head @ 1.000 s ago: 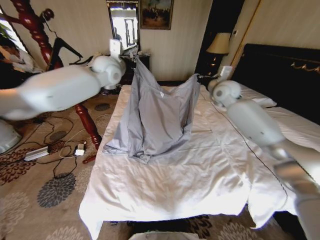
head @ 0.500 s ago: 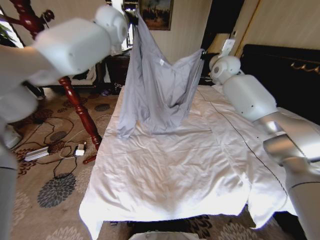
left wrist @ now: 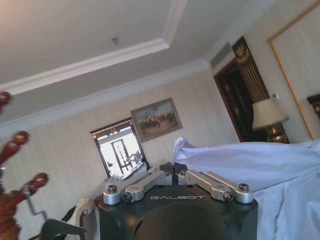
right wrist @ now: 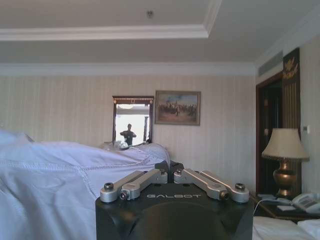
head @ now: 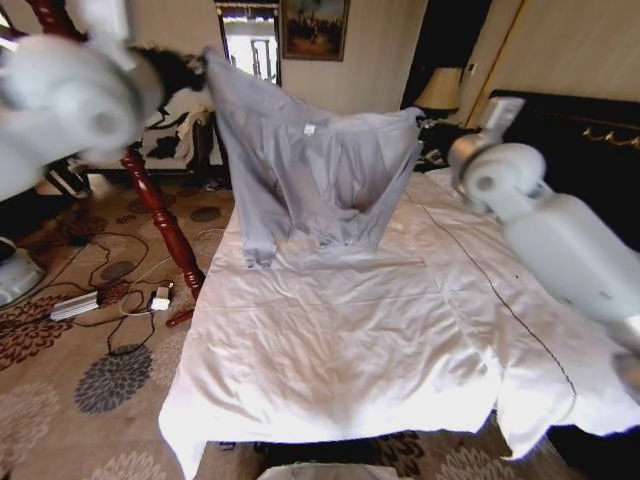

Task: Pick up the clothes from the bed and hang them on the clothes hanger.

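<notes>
Cream striped walls point(right wrist: 75, 100) meet a stepped white ceiling point(right wrist: 100, 17). At twelve o'clock hang a framed painting point(head: 313, 27) and a bright mirror point(head: 250, 42). An unlit table lamp point(right wrist: 285, 160) stands at one o'clock. Patterned floral carpet point(head: 90, 390) with loose cables point(head: 120, 300) lies at nine o'clock.

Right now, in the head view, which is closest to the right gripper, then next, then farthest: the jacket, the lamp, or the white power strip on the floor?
From the right gripper:
1. The jacket, held at its corner.
2. The lamp, just behind, by the headboard.
3. The power strip, far across on the carpet, left of the bed.
</notes>
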You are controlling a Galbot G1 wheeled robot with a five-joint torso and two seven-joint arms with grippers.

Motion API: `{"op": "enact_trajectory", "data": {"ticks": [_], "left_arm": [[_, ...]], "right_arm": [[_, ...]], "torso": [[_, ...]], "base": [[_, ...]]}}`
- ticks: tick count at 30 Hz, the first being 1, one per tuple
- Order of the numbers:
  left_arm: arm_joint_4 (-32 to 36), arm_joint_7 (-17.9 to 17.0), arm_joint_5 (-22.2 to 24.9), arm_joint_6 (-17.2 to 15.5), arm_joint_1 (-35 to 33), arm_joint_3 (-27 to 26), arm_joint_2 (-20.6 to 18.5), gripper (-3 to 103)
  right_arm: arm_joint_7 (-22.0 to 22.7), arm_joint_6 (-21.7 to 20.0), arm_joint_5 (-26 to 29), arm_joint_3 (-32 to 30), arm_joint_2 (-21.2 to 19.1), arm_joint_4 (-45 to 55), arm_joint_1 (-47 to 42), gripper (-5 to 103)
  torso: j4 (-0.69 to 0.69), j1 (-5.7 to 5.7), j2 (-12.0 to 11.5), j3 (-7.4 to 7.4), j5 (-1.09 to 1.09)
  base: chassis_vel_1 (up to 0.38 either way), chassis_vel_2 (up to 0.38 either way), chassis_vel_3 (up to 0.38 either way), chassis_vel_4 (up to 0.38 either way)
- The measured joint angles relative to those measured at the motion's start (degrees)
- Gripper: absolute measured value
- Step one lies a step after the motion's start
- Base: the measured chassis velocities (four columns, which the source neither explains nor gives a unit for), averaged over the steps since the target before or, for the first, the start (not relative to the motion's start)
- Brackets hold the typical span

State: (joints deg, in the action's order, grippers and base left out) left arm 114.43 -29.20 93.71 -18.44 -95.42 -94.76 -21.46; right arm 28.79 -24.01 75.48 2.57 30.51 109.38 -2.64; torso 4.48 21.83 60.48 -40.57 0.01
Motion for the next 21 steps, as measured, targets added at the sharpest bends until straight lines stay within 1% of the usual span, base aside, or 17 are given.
{"op": "enact_trajectory", "data": {"ticks": [1,2,3,4,5,7,8,9,10,12,14,15,17,19,20,21], "left_arm": [[1.30,-0.37,0.94,-0.41,1.43,0.18,0.97,0],[1.30,-0.37,0.94,-0.41,1.43,0.18,0.97,0],[3.10,-0.90,2.20,-0.93,3.39,0.38,2.11,0],[5.04,-1.66,3.73,-1.60,5.57,0.50,2.93,0],[6.28,-2.29,5.06,-2.26,7.13,0.58,3.26,0],[6.84,-2.64,5.72,-2.62,7.87,0.61,3.39,0],[7.88,-3.14,7.03,-3.35,9.36,0.69,3.61,0],[9.22,-3.51,8.92,-4.65,12.04,1.09,4.09,0],[9.22,-3.51,8.92,-4.65,12.04,1.09,4.09,0],[9.98,-3.86,10.66,-6.67,15.10,1.78,5.05,0],[9.88,-4.29,10.88,-8.23,15.65,1.95,6.02,0],[9.88,-4.29,10.88,-8.23,15.65,1.95,6.02,0],[9.58,-5.07,10.02,-9.37,14.69,2.31,6.83,0],[9.99,-5.70,6.84,-10.75,11.87,3.55,8.38,0],[10.46,-5.68,5.00,-10.95,10.64,4.47,9.39,0],[10.46,-5.68,5.00,-10.95,10.64,4.47,9.39,0]], "right_arm": [[0.62,-0.50,0.91,-1.73,-1.25,2.21,-1.13,0],[0.62,-0.50,0.91,-1.73,-1.25,2.21,-1.13,0],[1.41,-0.94,2.09,-3.72,-2.54,4.87,-2.09,0],[2.28,-1.63,3.80,-6.15,-3.88,7.85,-2.70,0],[2.89,-2.15,5.27,-7.87,-4.80,9.68,-2.76,0],[3.36,-2.61,6.27,-8.87,-5.29,10.68,-2.71,0],[4.03,-3.33,7.81,-10.34,-6.00,11.96,-2.56,0],[5.02,-4.57,11.05,-13.23,-7.63,14.10,-2.40,0],[5.02,-4.57,11.05,-13.23,-7.63,14.10,-2.40,0],[5.46,-5.52,13.85,-16.18,-10.01,16.26,-2.71,0],[5.53,-6.23,14.79,-17.31,-11.34,17.28,-3.47,0],[5.53,-6.23,14.79,-17.31,-11.34,17.28,-3.47,0],[5.71,-6.55,14.02,-17.01,-10.98,17.19,-4.00,0],[6.18,-6.75,10.75,-13.98,-8.30,15.74,-4.34,0],[6.32,-6.75,9.36,-12.40,-7.18,15.16,-4.62,0],[6.32,-6.75,9.36,-12.40,-7.18,15.16,-4.62,0]], "torso": [[0.04,0.00,0.00,-0.01,0.01],[0.04,0.00,0.00,-0.01,0.01],[0.06,0.01,0.00,-0.01,0.02],[0.05,0.04,-0.01,-0.03,0.01],[0.00,0.05,-0.01,-0.04,-0.02],[-0.03,0.05,-0.01,-0.04,-0.03],[-0.03,0.04,-0.01,-0.03,-0.02],[-0.02,0.03,0.00,-0.03,-0.02],[-0.02,0.03,0.00,-0.03,-0.02],[0.01,0.03,0.00,-0.02,0.00],[0.02,0.03,0.00,-0.02,-0.01],[0.02,0.03,0.00,-0.02,-0.01],[0.01,0.03,0.00,-0.03,-0.02],[-0.03,0.04,-0.02,-0.05,-0.02],[-0.02,0.06,-0.02,-0.05,-0.01],[-0.02,0.06,-0.02,-0.05,-0.01]], "base": [[0.000,0.000,0.000,0.000],[0.000,0.000,0.000,0.000],[0.000,0.000,0.000,0.000],[0.000,0.000,0.000,0.000],[0.000,0.000,0.000,0.000],[0.000,0.000,0.000,0.000],[0.000,0.000,0.000,0.000],[0.000,0.000,0.000,0.000],[0.000,0.000,0.000,0.000],[0.000,0.000,0.000,0.000],[0.000,0.000,0.000,0.000],[0.000,0.000,0.000,0.000],[0.000,0.000,0.000,0.000],[0.000,0.000,0.000,0.000],[0.000,0.000,0.000,0.000],[0.000,0.000,0.000,0.000]]}}
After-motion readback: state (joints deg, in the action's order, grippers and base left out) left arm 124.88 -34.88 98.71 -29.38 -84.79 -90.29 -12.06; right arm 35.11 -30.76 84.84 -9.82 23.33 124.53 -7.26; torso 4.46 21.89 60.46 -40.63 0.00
